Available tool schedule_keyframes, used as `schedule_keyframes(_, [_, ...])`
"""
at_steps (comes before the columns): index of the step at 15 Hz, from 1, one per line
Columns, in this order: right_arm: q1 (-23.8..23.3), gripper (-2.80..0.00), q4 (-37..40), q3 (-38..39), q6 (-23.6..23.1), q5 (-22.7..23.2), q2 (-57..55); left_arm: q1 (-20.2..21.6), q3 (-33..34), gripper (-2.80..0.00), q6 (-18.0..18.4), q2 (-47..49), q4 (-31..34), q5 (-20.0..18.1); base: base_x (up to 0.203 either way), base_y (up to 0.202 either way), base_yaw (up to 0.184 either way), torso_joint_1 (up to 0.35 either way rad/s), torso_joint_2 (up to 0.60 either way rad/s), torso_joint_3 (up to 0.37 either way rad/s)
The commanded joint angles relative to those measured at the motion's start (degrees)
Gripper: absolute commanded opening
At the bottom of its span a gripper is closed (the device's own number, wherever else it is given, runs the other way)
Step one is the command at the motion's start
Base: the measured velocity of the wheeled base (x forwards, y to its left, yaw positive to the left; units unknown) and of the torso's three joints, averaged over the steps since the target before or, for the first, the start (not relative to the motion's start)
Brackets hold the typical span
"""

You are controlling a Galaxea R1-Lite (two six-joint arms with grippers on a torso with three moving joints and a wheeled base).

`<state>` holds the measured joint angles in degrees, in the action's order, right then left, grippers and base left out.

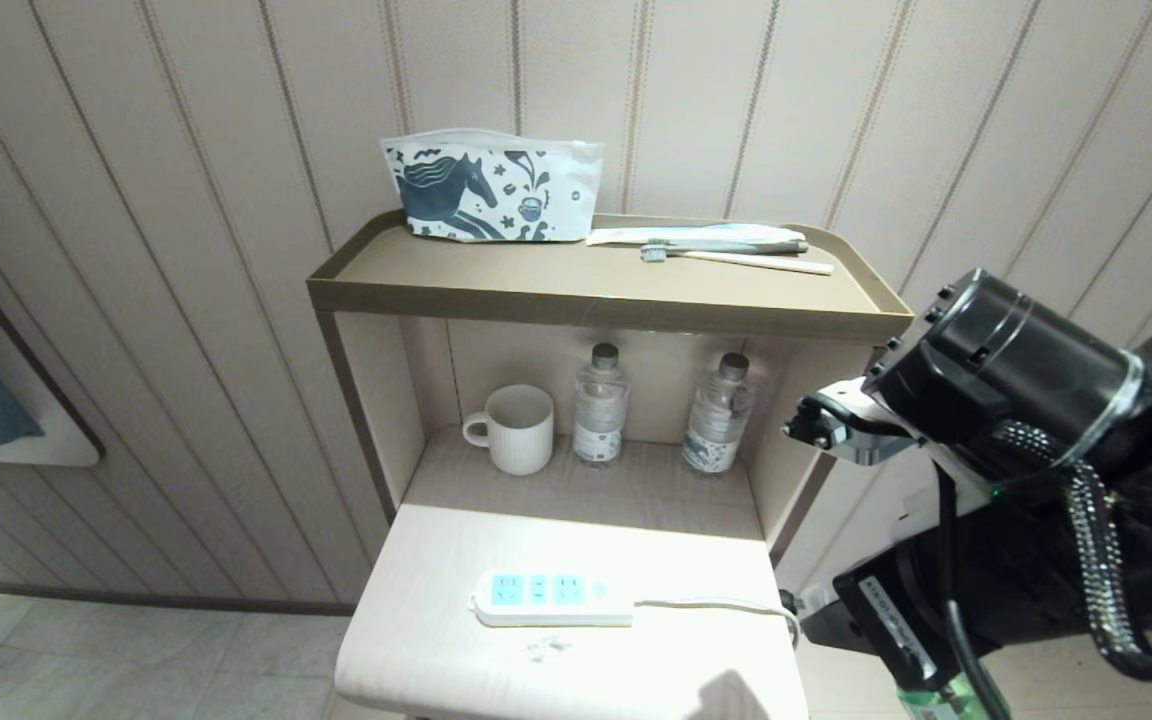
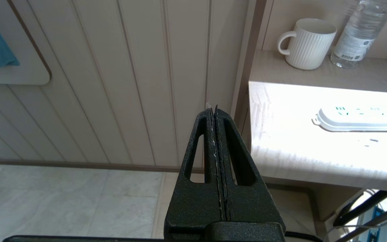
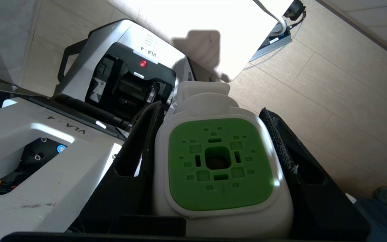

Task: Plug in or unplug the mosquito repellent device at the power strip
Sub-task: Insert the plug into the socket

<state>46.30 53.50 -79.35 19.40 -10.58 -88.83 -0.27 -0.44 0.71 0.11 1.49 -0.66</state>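
Right pincer clamped on mosquito repellent device, item sitting between its pads above desk height, well short of power strip: light, rigid, smooth plastic, probably slippery, best gripped across white head's flat sides; left pincer together, parked.

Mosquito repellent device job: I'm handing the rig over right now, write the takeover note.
Right gripper: jaws clamped on the white head of the mosquito repellent device, green top facing the wrist camera. It is held low, off the table's right front edge, not over the strip.
Left gripper: jaws shut, empty, parked to the left of the table.
Power strip: flat on the table near the front, all three sockets free, cord trailing right.
Done: device gripped.
Left: bring it over the strip, line up the prongs (not visible here), press into a socket, let go.
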Motion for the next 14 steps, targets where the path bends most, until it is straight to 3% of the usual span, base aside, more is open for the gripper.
schedule_keyframes(1, [0.0,-2.80,0.3,0.2,0.0,-0.1,-0.4,0.0,0.0,-2.80,0.0,0.1,0.0,0.0,0.000,0.000,0.000,0.000,0.00,0.000])
schedule_keyframes(14, [0.2,-2.80,-1.6,0.6,0.0,0.1,-2.5,0.0,0.0,-2.80,0.0,0.1,0.0,0.0,0.000,0.000,0.000,0.000,0.00,0.000])
